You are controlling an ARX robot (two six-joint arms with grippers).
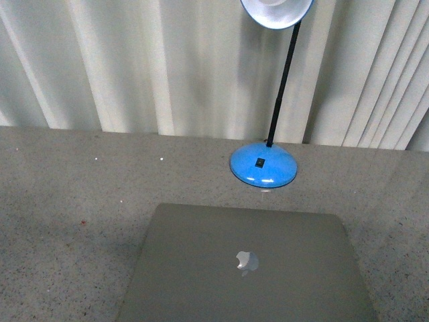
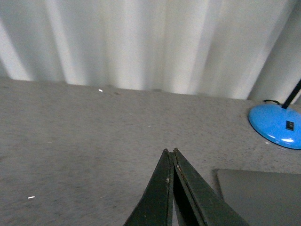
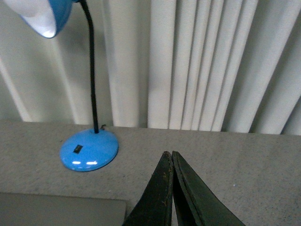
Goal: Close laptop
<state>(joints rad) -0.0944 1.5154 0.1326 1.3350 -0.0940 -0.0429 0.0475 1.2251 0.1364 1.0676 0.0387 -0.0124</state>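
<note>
The laptop (image 1: 244,268) lies shut and flat on the grey speckled table at the front centre, silver-grey lid up with the shiny apple logo (image 1: 247,262) showing. Neither arm appears in the front view. A corner of the lid (image 2: 263,195) shows in the left wrist view, to one side of my left gripper (image 2: 170,151), which is shut with nothing in it and hangs over bare table. My right gripper (image 3: 168,154) is shut and empty too, with another lid corner (image 3: 61,209) beside it.
A blue desk lamp stands just behind the laptop: round blue base (image 1: 263,165), black stem (image 1: 283,80), blue shade (image 1: 275,10) overhead. White pleated curtains (image 1: 134,60) close off the back edge of the table (image 1: 60,194).
</note>
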